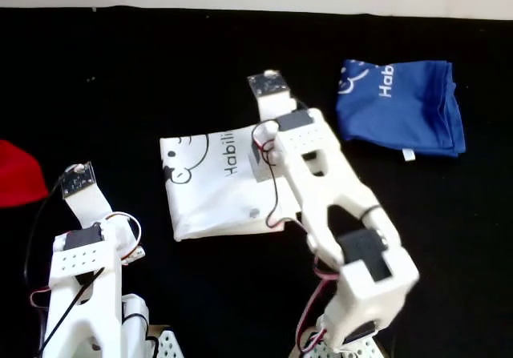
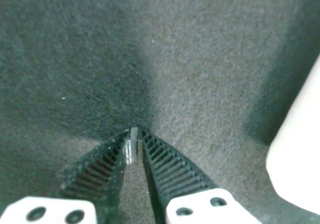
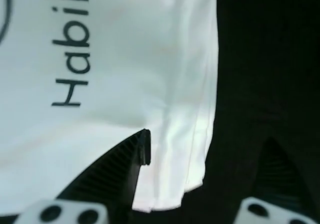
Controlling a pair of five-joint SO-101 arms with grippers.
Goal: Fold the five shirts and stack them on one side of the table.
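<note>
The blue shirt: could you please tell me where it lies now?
In the high view, the folded blue shirt lies at the far right of the table, apart from the white shirt at centre.

White shirt (image 1: 216, 186) folded flat at centre, black print facing up. Blue shirt (image 1: 401, 106) folded, 2 o'clock. Red shirt (image 1: 18, 174) partly cut off, 9 o'clock edge.

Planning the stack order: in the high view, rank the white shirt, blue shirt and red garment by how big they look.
1. white shirt, partly under the right arm
2. blue shirt, close behind
3. red garment, cut by the frame edge, true size unsure
</note>
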